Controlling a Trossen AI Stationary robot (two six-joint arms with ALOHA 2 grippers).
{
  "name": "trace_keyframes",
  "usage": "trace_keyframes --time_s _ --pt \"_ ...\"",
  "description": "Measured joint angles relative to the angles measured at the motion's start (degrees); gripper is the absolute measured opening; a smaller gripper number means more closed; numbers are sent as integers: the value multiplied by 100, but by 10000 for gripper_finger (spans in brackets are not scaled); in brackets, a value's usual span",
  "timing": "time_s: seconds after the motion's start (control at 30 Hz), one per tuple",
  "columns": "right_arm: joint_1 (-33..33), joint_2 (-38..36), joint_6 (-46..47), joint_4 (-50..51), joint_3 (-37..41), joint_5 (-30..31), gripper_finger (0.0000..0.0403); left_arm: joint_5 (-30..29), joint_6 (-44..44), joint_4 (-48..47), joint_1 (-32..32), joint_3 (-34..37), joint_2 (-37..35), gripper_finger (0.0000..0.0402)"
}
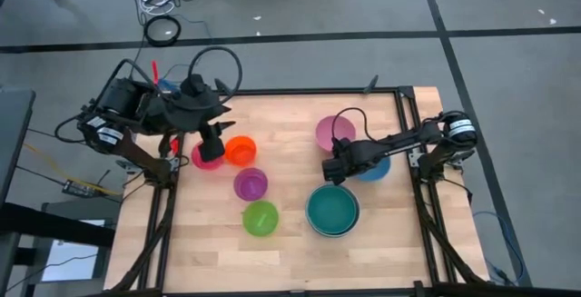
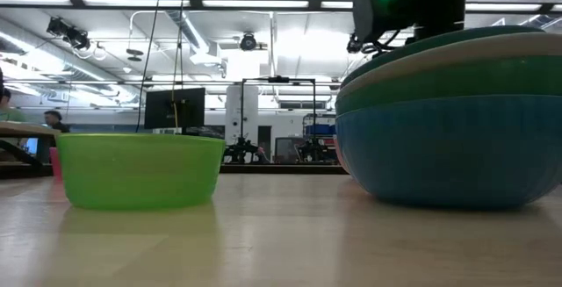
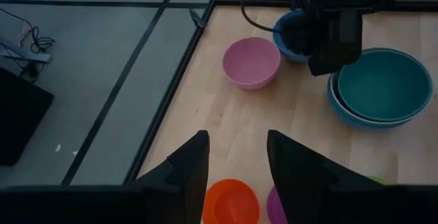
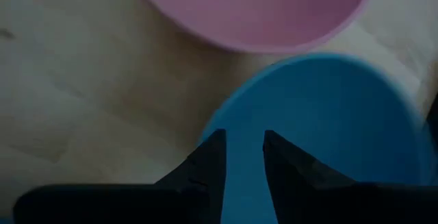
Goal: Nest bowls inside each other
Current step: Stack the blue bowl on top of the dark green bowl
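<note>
My right gripper point(image 4: 243, 145) hangs, fingers pointing down, over the near-left rim of a small blue bowl point(image 4: 328, 128) at the table's right, with a narrow gap between its fingers. A pink bowl point(image 1: 329, 132) sits just beyond it. A stack of nested bowls point(image 1: 332, 210), teal on top and blue outermost, stands near the front. My left gripper point(image 3: 236, 148) is open, up in the air over the magenta bowl point(image 1: 201, 158) and the orange bowl point(image 1: 241, 150). A purple bowl point(image 1: 251, 184) and a green bowl point(image 1: 260, 217) rest on their bases nearer the front. My right gripper stands with its fingertips point(image 4: 217, 148) at the blue bowl's rim point(image 4: 205, 138), coming from above. Whether the fingers touch the rim I cannot tell.
Dark metal rails point(image 1: 404, 124) frame the wooden table on its left, right and far sides. Bare wood lies between the purple bowl and the stack. In the low view, the green bowl point(image 2: 140, 168) and the stack point(image 2: 452, 147) stand close to the front edge.
</note>
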State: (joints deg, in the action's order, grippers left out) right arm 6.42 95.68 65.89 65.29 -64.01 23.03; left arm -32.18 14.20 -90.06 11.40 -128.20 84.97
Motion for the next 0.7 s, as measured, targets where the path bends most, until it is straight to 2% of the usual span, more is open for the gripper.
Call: trace_keyframes --time_s 0.2,0.33,0.47,0.7 --pt "4 -349 41 -151 0 118 85 -14 2 4 0 0 0 157" --pt "66 -409 -14 -456 0 -58 84 -16 2 2 0 0 0 157" --pt "184 -365 -49 -721 0 -143 84 -17 38 4 0 0 0 157" --pt "192 34 -2 -589 2 -142 82 -18 111 7 0 0 0 157"
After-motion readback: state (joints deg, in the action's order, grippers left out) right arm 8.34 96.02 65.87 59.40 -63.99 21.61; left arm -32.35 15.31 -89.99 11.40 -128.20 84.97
